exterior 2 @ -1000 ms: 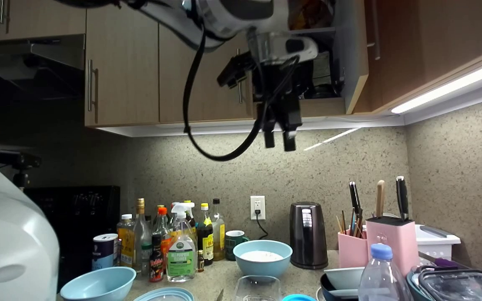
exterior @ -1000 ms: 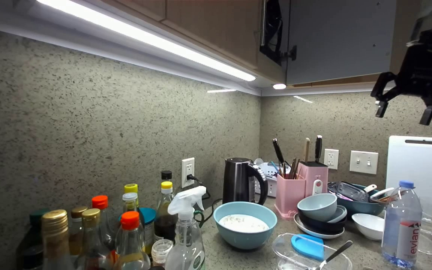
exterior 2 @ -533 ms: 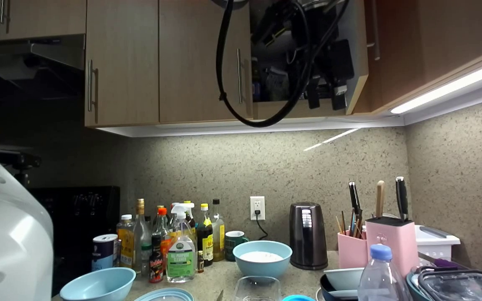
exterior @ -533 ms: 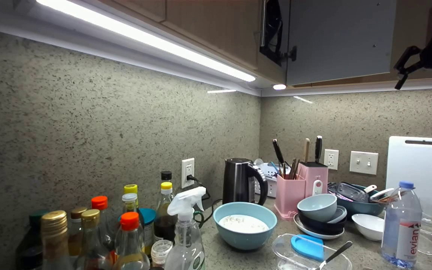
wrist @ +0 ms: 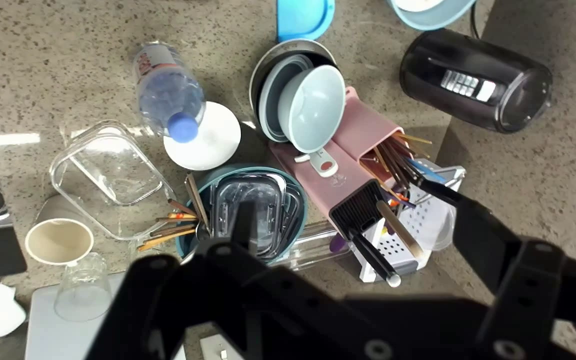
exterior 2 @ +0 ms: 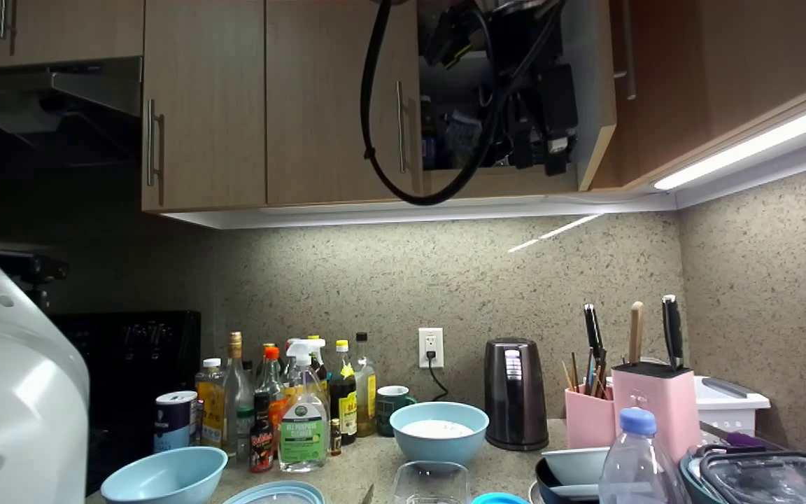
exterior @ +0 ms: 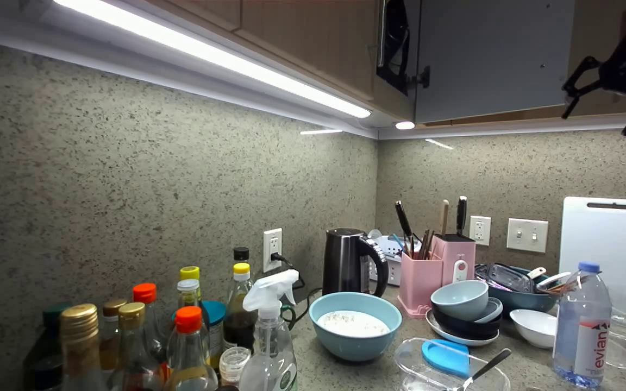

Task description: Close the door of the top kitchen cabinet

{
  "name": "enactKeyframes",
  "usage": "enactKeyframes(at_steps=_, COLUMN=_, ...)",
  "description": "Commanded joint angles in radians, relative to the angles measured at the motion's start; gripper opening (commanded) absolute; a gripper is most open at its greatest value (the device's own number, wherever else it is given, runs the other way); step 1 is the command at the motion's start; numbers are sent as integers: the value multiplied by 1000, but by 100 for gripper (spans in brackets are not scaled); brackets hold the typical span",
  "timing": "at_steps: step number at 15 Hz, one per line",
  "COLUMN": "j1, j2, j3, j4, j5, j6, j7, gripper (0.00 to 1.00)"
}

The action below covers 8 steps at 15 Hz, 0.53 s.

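The door (exterior 2: 597,150) of the top kitchen cabinet (exterior 2: 501,183) stands open in both exterior views. Its pale grey inner face (exterior: 492,60) and hinge show in an exterior view. A slim metal bar handle (exterior 2: 630,49) shows beyond its edge. My gripper (exterior 2: 541,155) is high up, in front of the cabinet opening and beside the door's inner face. In an exterior view the open gripper (exterior: 597,122) hangs near the door's free edge; I cannot tell whether it touches. In the wrist view the fingers (wrist: 345,205) are wide apart and empty. The door is out of the wrist view.
Below are a pink knife block (exterior 2: 655,402), a black kettle (exterior 2: 515,392), a water bottle (exterior: 584,326), stacked bowls (exterior: 459,298) and several sauce bottles (exterior 2: 277,392). Neighbouring closed doors (exterior 2: 343,105) flank the cabinet. A black cable (exterior 2: 375,140) loops from the arm.
My gripper has risen from below the cabinet's lower edge to beside the open door, then shifted slightly in the last half second. The door has not visibly moved.
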Motion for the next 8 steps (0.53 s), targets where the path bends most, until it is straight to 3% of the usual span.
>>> enactKeyframes(at_steps=1, j1=-33, j2=66, j3=-11, j4=126, j5=101, j6=-28, j7=114, gripper=100)
enactKeyframes(at_steps=8, j1=-66, j2=126, j3=-34, j4=254, j5=178, j6=37, j7=346, gripper=100)
